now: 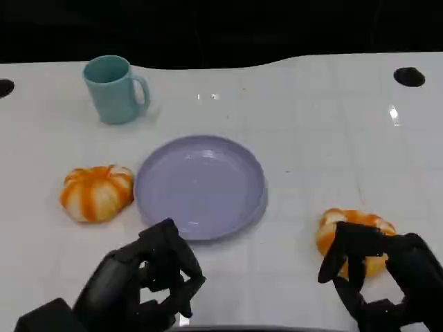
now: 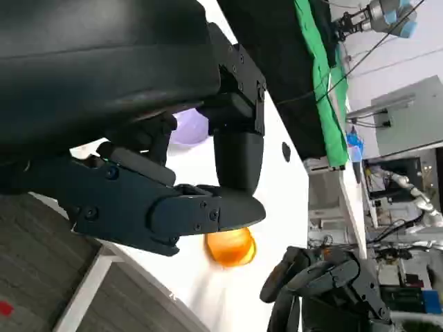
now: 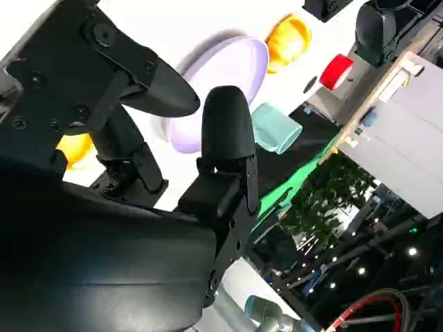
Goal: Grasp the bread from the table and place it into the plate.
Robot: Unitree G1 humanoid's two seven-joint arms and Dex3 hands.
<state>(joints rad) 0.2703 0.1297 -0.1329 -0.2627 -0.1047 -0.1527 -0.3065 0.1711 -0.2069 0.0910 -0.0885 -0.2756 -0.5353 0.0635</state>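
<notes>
head view: bread (image 1: pixel 349 228) is seen right of the plate (image 1: pixel 201 185), right hand (image 1: pixel 377 277) spread just over its near side, nothing clamped, nearer than left hand (image 1: pixel 149 280), fingers curled, empty | left wrist view: bread (image 2: pixel 230 247) is seen beyond the fingers (image 2: pixel 208 207) | right wrist view: bread (image 3: pixel 75 149) is glimpsed beneath the hand (image 3: pixel 173 131)

There are two pieces of bread on the white table, and both are round buns with orange and pale stripes like a small pumpkin. One bread (image 1: pixel 97 193) lies to the left of the plate, very close to its rim. The other bread (image 1: pixel 346 228) lies to the right and nearer, well apart from the plate. The plate (image 1: pixel 201 185) is round, shallow and light purple. It lies flat in the middle, with nothing on it.
</notes>
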